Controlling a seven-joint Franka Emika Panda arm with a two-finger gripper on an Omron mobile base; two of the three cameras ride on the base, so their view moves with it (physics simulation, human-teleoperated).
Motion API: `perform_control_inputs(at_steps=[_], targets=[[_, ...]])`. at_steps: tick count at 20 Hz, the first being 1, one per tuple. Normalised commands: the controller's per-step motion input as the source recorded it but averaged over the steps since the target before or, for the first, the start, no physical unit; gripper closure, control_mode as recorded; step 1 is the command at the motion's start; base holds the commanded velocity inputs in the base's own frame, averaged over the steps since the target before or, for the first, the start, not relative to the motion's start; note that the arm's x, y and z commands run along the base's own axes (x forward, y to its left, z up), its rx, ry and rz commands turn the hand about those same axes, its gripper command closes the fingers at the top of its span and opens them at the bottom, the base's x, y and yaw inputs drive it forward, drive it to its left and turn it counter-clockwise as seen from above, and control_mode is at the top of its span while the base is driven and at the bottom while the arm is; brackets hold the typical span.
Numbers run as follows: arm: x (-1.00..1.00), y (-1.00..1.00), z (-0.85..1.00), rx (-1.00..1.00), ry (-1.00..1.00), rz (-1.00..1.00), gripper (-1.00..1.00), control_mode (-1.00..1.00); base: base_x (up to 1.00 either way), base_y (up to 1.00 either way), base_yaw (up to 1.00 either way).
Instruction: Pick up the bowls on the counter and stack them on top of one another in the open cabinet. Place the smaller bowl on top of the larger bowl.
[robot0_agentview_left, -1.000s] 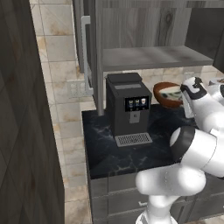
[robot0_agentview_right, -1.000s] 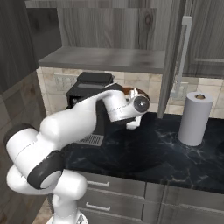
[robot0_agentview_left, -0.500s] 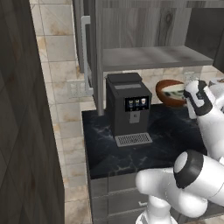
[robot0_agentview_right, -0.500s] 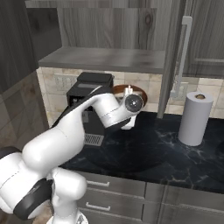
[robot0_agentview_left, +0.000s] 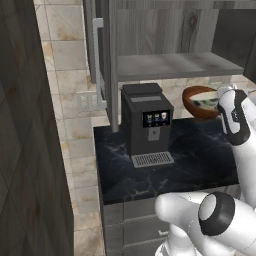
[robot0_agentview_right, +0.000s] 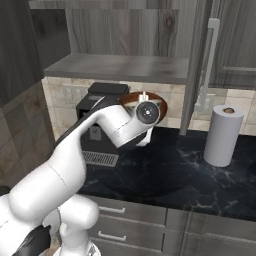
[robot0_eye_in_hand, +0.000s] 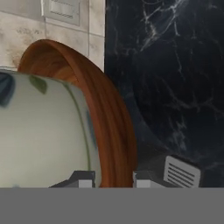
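One larger bowl (robot0_eye_in_hand: 114, 131), pinched by its rim in the gripper (robot0_eye_in_hand: 114, 177) with the smaller bowl nested inside, hangs above the counter (robot0_agentview_left: 200, 155) near its back edge. I'd keep it level and clear the open cabinet (robot0_agentview_right: 120, 67) shelf's front edge before sliding in.

Glossy reddish-brown larger bowl (robot0_eye_in_hand: 111, 127) with pale, leaf-patterned smaller bowl inside, raised above the dark marbled counter (robot0_agentview_left: 200, 155), below the cabinet shelf (robot0_agentview_left: 170, 65).
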Motion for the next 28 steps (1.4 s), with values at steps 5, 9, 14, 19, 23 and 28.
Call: perform_control_inputs(at_steps=[5, 9, 14, 19, 23, 28], targets=[[-0.36, 0.02, 0.45, -0.01, 0.02, 0.00, 1.00, -1.00, 0.00, 0.00, 0.00], [-0.34, 0.04, 0.47, -0.01, 0.02, 0.00, 1.00, -1.00, 0.00, 0.00, 0.00], [-0.25, 0.07, 0.49, 0.00, 0.01, 0.00, 1.00, -1.00, 0.00, 0.00, 0.00], [-0.21, 0.09, 0.47, 0.00, 0.00, 0.00, 1.00, -1.00, 0.00, 0.00, 0.00], [-0.15, 0.15, 0.40, 0.00, 0.00, 0.00, 1.00, -1.00, 0.00, 0.00, 0.00], [-0.02, 0.24, 0.29, 0.00, 0.00, 0.00, 1.00, -1.00, 0.00, 0.00, 0.00]])
